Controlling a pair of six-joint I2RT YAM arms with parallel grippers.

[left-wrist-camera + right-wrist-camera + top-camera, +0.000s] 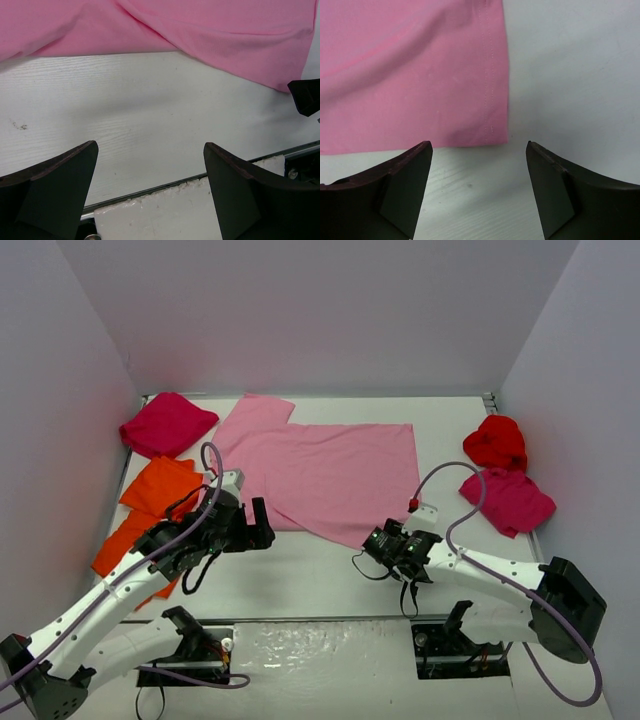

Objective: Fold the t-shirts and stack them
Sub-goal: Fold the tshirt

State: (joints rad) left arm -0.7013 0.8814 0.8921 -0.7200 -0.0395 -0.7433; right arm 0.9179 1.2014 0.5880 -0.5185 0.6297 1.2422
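Note:
A light pink t-shirt (320, 475) lies spread flat in the middle of the table. My left gripper (262, 527) is open and empty just off its near-left edge; in the left wrist view (150, 165) the pink cloth (200, 35) lies beyond the fingertips. My right gripper (376, 540) is open and empty at the shirt's near-right corner (490, 130), with that hem corner just ahead of the fingertips (420, 152). A magenta shirt (165, 425) lies bunched at the back left. Orange shirts (150, 505) lie at the left. A red shirt (497, 440) and a magenta shirt (508, 502) lie crumpled at the right.
White walls (300, 310) close in the table at the back and both sides. The table's near edge with a metal strip (165, 185) runs just under my left gripper. Bare white tabletop (310, 570) lies between the two grippers.

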